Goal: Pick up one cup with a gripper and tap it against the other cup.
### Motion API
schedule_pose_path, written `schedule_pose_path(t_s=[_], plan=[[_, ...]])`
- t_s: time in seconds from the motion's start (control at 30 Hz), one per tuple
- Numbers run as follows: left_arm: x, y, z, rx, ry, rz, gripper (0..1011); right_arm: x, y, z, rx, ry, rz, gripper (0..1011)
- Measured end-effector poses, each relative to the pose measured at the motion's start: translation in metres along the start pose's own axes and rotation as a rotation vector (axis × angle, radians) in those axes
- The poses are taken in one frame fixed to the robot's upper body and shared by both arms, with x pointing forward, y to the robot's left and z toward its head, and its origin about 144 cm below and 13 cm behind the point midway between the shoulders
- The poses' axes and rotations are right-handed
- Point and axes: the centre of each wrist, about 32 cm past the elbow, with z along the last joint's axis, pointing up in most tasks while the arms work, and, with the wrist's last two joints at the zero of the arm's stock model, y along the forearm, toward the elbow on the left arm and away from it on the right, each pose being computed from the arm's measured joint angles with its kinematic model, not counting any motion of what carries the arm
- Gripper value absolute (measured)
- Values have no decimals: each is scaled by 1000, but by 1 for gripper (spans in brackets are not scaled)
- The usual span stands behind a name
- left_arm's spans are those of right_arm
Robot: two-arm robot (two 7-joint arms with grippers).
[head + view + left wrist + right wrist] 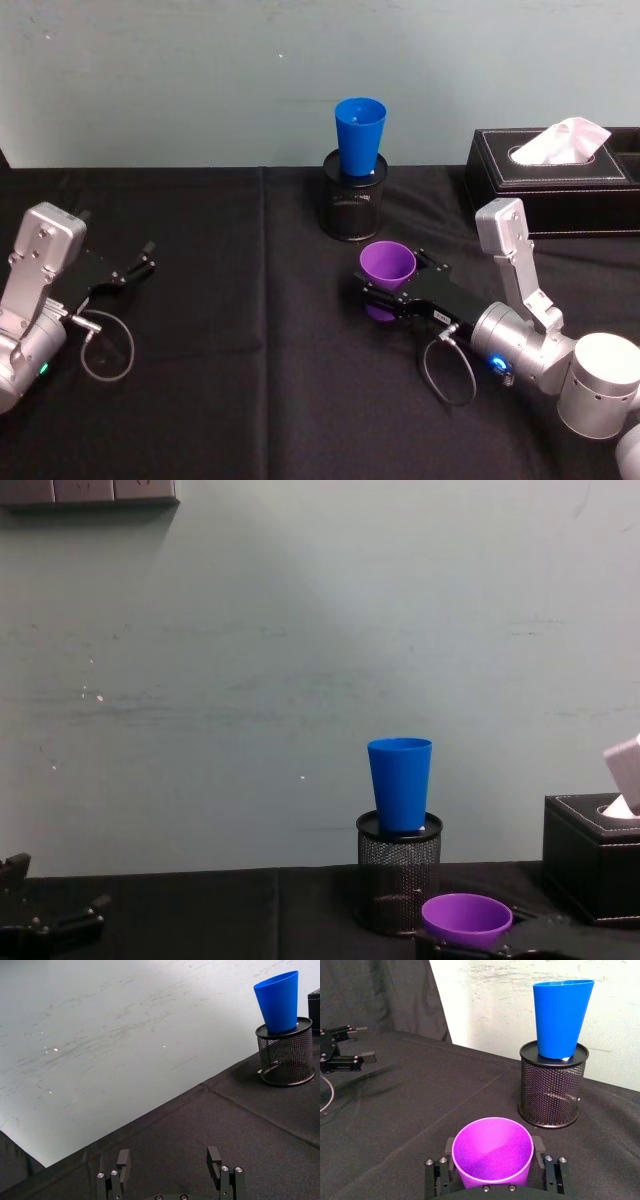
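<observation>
Right gripper is opening around the upright purple tumbler. Ahead of it and higher stands the blue tumbler, on top of a black mesh pen holder. Left gripper idles splayed, well apart.

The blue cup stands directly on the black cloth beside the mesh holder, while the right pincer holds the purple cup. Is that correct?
Not quite. The blue cup does not stand on the cloth; it sits on the top of the black mesh holder, as the right wrist view shows. The rest is not correct either: the right pincer is opening around the purple cup.
</observation>
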Motion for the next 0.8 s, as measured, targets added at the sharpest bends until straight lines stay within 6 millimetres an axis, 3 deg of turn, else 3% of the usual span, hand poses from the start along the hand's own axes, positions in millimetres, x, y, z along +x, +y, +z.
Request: schedule_pose_path(t_s=[0.17,0.8], plan=[[0,0,0,0,0,0,1000,0,-1,2,1,6,-2,1003],[0,0,0,0,0,0,1000,4,-16,34,114,-7,-88,1003]])
